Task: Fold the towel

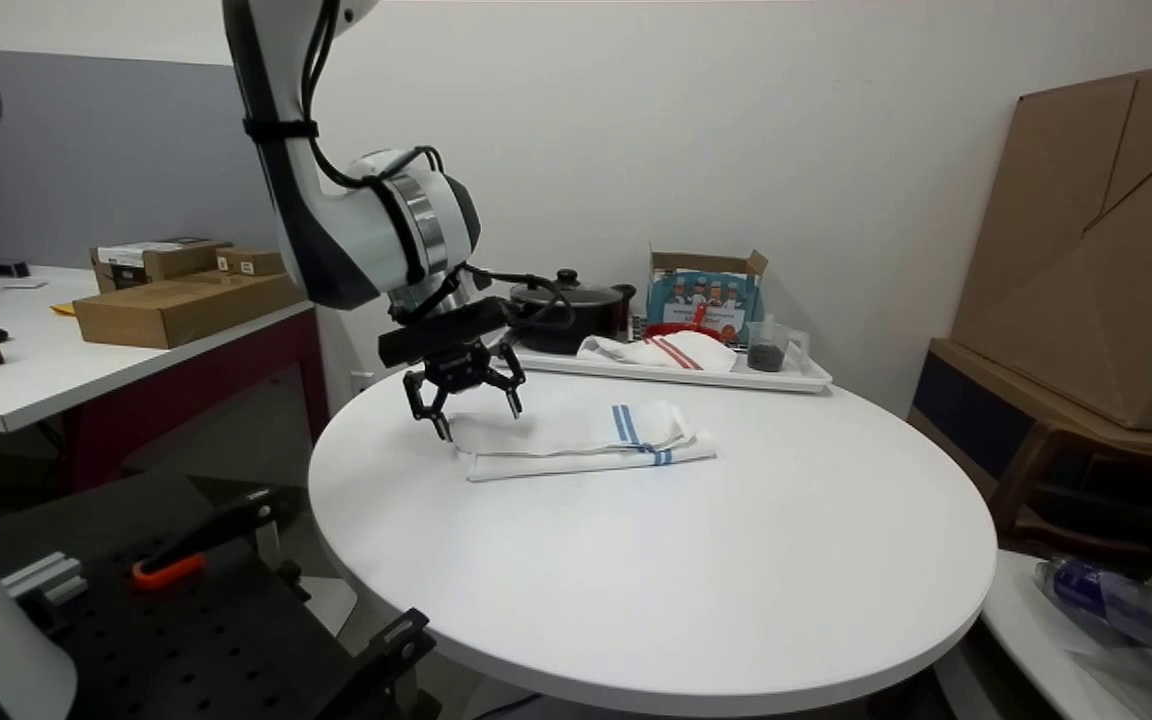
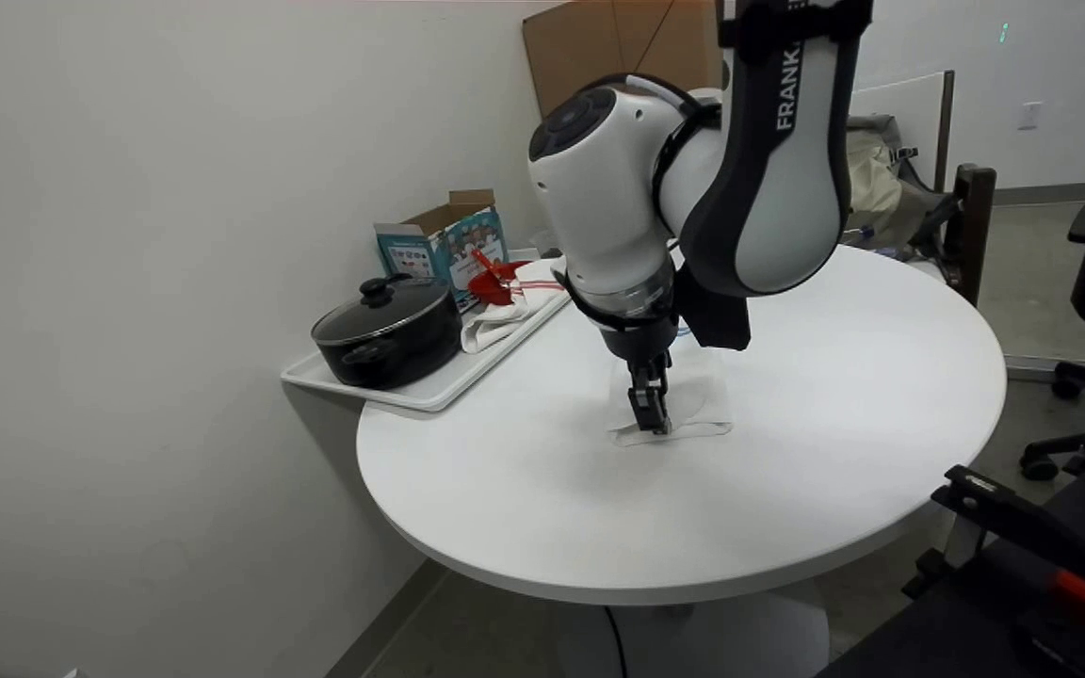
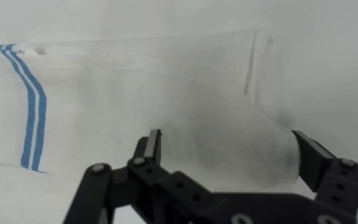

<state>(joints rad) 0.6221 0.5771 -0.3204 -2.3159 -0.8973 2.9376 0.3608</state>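
we see the towel (image 1: 561, 432), white and folded over in layers, lying on the round white table (image 1: 756, 570) as a long strip. a pair of blue stripes crosses it near one end; at the opposite end we find the pincer (image 1: 481, 425), pointing downward with its fingers spread wide. in the wrist view, one finger stands over the towel and the other at its short edge; we cannot tell whether either touches the fabric. along the strip's near side, in an exterior view, a lower layer shows past the upper, its stripes offset from those above. the white-and-black arm (image 1: 366, 240) reaches down from above. in both exterior views we observe a white tray (image 2: 431, 391) at the table's rim, beside the wall (image 2: 175, 235); one corner juts past the rim. it carries a black lidded pot (image 2: 401, 348), a red-striped white cloth (image 1: 706, 350) and a red implement (image 2: 491, 289), with an open blue box (image 2: 467, 240) behind. in an exterior view a clear cup (image 1: 766, 355) with dark contents stands at the end away from the pot. beyond the table stands a large cardboard box (image 1: 1086, 260).
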